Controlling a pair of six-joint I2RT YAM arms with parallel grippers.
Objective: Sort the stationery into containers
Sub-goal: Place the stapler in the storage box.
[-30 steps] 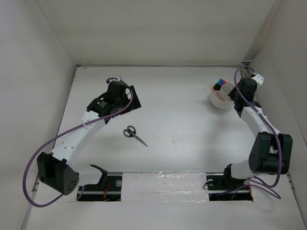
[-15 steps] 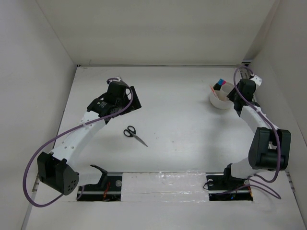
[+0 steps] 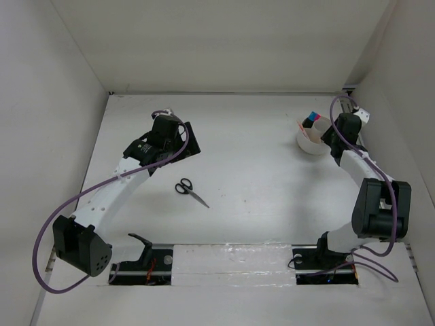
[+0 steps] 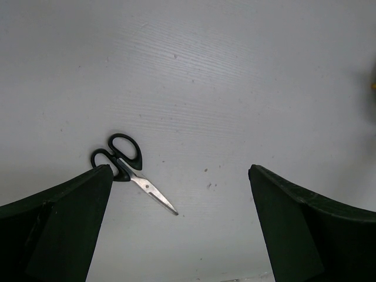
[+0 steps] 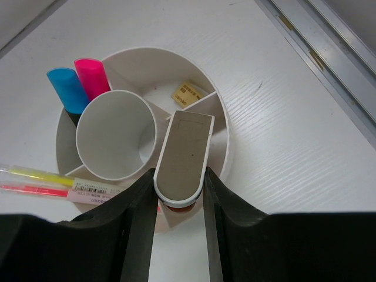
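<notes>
In the right wrist view my right gripper [image 5: 179,176] is shut on a flat pinkish-grey eraser [image 5: 185,147], held over the near rim of the divided round white bowl [image 5: 223,126]. The white cup [image 5: 126,135] stands inside the bowl. Behind it are the blue-capped marker [image 5: 67,88] and the pink-capped marker [image 5: 94,76]. A tiny tan piece [image 5: 187,94] lies in a far compartment. A yellow pen [image 5: 35,174] and a pink pen [image 5: 29,189] stick out on the left. Black-handled scissors [image 3: 190,191] lie on the table, apart from my open left gripper [image 4: 179,170].
The bowl [image 3: 309,148] stands at the table's far right, close to the right wall. A metal rail [image 5: 329,53] runs along the table edge beside it. White walls enclose the table on three sides.
The right arm has edged slightly toward the bowl with the eraser still in its jaws. The left arm and the scissors have not moved.
</notes>
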